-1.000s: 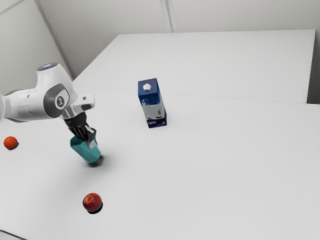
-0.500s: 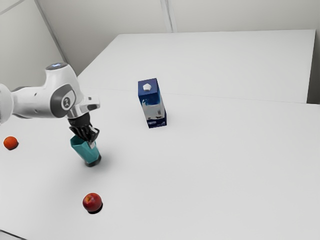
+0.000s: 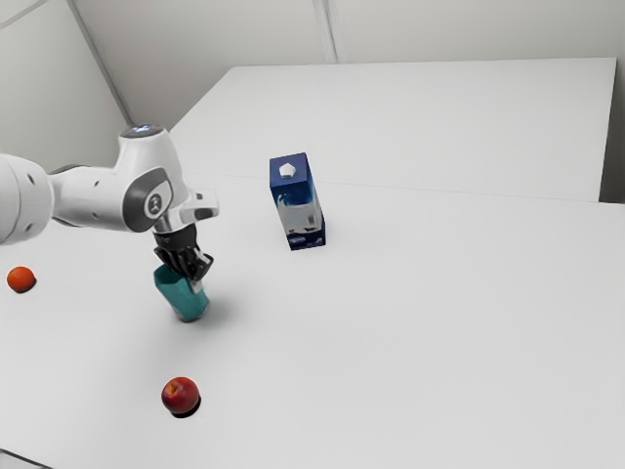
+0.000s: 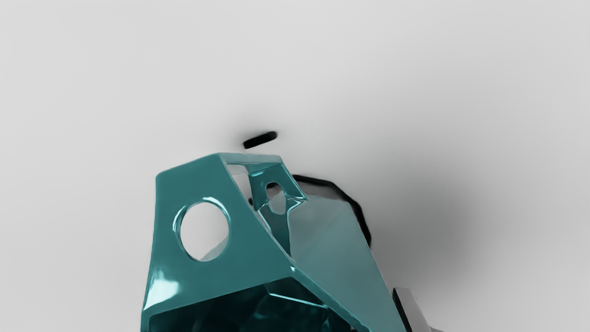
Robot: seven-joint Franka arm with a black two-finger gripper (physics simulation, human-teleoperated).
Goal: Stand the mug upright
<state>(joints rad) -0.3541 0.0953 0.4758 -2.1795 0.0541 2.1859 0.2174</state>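
Item: one mug (image 3: pixel 182 296), teal, faceted, dark at the base. It stands at a slant on or just over the white table (image 3: pixel 420 332), mouth end leaning to the exterior view's left, base toward its right; I cannot tell whether the base touches.

Item: my gripper (image 3: pixel 192 281), black, at the mug's upper end. State: closed on the mug's wall near the rim, one of the fingers (image 4: pixel 412 310) against the outside, the other on the mouth side, mostly hidden. In the wrist view the mug shows its dark hollow and an angular teal panel (image 4: pixel 198 184) pierced by a round hole.

Item: the arm (image 3: pixel 98 197), white and grey, entering from the exterior view's left.

Item: one carton (image 3: pixel 300 205), blue and white, white cap, upright, well apart from the mug toward the exterior view's right.

Item: one red apple (image 3: pixel 180 395), on the camera's side of the mug, apart from it.

Item: one orange fruit (image 3: pixel 20 279), near the exterior view's left edge.
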